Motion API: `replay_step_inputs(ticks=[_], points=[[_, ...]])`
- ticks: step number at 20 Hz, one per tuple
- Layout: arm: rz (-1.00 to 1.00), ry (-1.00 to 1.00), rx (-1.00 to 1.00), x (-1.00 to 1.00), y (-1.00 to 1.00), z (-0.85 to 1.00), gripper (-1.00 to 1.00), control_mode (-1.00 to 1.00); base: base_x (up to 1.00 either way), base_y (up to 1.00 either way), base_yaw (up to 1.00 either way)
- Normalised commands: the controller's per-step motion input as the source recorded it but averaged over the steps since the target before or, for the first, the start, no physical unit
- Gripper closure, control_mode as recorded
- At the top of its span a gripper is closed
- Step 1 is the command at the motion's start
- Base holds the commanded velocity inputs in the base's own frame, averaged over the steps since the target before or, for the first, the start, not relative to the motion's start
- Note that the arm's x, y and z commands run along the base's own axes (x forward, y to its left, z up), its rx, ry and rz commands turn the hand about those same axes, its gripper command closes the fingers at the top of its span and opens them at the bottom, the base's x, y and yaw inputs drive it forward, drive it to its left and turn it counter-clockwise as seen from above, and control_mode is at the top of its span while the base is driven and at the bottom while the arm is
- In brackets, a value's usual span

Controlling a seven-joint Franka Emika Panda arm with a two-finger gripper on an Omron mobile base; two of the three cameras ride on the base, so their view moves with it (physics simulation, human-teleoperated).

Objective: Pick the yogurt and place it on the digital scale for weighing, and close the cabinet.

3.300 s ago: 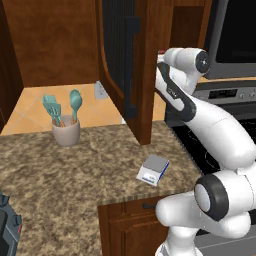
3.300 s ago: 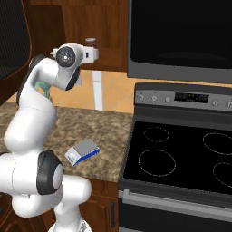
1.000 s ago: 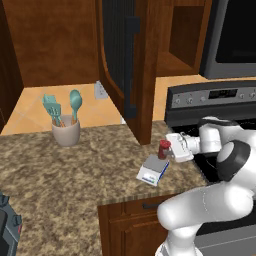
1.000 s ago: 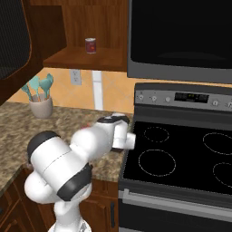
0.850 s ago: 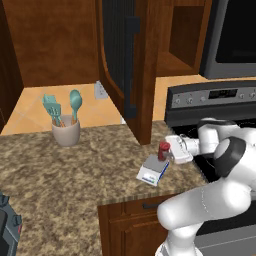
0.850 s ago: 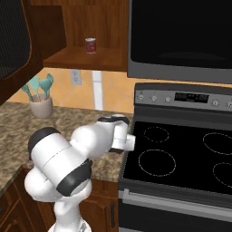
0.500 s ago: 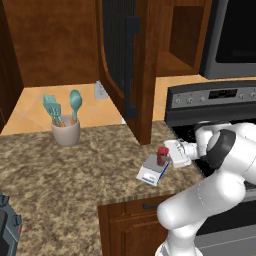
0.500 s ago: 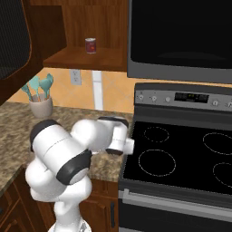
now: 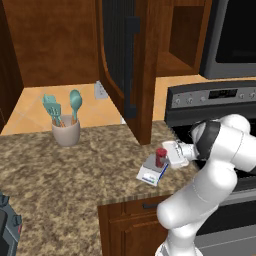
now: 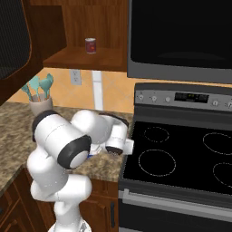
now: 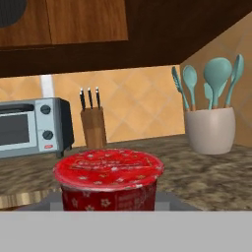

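The yogurt [image 9: 160, 157] is a small red cup, upright, and my gripper [image 9: 167, 154] is shut on it from the right. It sits low over the digital scale [image 9: 151, 173], a flat square with a grey plate near the counter's front edge; I cannot tell whether the cup touches the plate. In the hand view the yogurt [image 11: 108, 179] looms close, with the grey of my gripper right under it. The cabinet door [image 9: 121, 60], ribbed and dark with a bar handle [image 9: 132, 67], stands wide open above the counter.
A grey utensil cup [image 9: 65, 133] with teal spatulas stands at the back left of the counter. A red can [image 10: 91, 45] sits on the cabinet shelf. The black stove [image 10: 181, 154] is to the right. A toaster oven [image 11: 29, 127] and knife block [image 11: 92, 125] stand farther along the counter.
The gripper has lowered the yogurt a little and shifted it left, down onto or just over the scale's plate. The cabinet door has not moved.
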Motion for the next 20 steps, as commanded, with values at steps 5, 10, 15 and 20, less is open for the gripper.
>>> replay_step_inputs(ticks=[5,10,15,20], points=[[0.0,0.0,0.0,0.1,0.12,-0.04,1.0,-1.0,0.0,0.0,0.0],[0.0,0.0,0.0,0.06,0.16,-0.01,1.0,-1.0,0.0,0.0,0.0],[0.0,0.0,0.0,0.01,0.06,-0.07,-1.0,-1.0,0.0,0.0,0.0],[0.0,0.0,0.0,-0.01,0.0,0.0,-1.0,-1.0,0.0,0.0,0.0]])
